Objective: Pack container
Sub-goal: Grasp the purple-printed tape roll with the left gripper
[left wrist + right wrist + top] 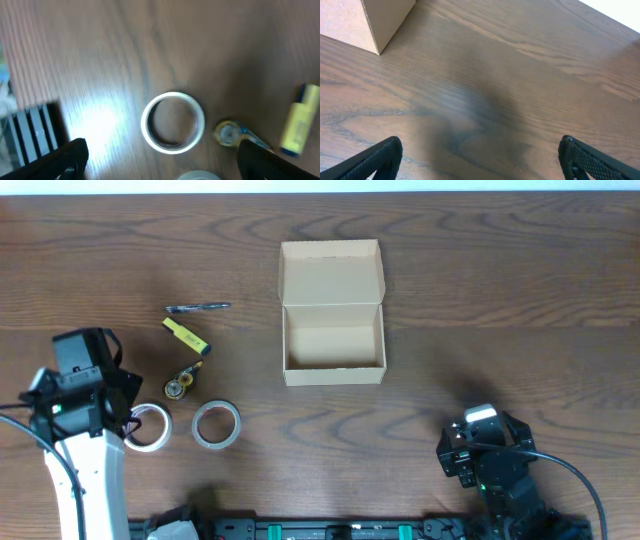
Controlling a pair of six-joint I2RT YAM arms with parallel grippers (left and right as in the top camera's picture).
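Box point(333, 313) is well apart from both grippers, mid-table toward the far edge. It's 1 tan cardboard box, lid flap open and laid back on the far side.

L gripper point(162, 150): fingers point(70, 155) spread wide, nothing between them. It hangs over the table point(450, 260) at front left. 2 tape rolls are near it. In the L wrist view, 1 roll point(172, 122) lies flat just ahead of the fingers, and the 2nd roll point(197, 176) only peeks in at the bottom edge. In the overhead view the 1st roll is partly hidden under the L arm, w/ the 2 rolls side by side but apart.

Past the rolls is 1 small round yellowish tape dispenser point(230, 134), then 1 yellow marker point(299, 120), then 1 dark pen point(198, 308) farthest out. All 3 lie flat, none touching, all left of the box.

R gripper point(480, 150): also wide open, holding nothing, at front right over bare wood. 1 corner of the box shows at top left of the R wrist view, well apart from the fingers.
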